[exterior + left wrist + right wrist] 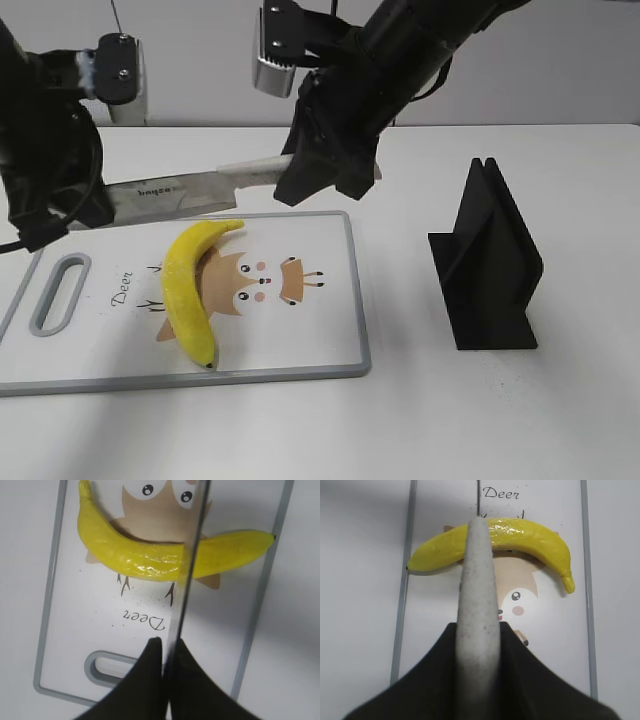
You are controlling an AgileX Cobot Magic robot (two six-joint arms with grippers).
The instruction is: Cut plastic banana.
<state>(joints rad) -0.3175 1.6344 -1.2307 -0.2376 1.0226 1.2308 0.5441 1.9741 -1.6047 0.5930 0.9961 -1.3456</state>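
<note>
- The banana (193,288) lay on the board (300,340), crossing the printed deer, stem toward the board's far edge and dark tip at its near edge.
- The knife (190,192) hung above the board's far edge, level, blade toward the board's slotted-handle end; in the wrist views its line crossed the banana's middle.
- To cut well, I judged the knife should come straight down across the banana's thickest part, edge square to the curve, both arms descending together so the blade stayed level and the glossy fruit did not roll.
- The right end effector (325,170) was closed around the pale handle (479,605).
- The left end effector (167,675) was closing on the blade near its tip, fingers (150,665) not yet tight on both faces.
- The black stand (490,265) stood on the surface, well apart from the board.
</note>
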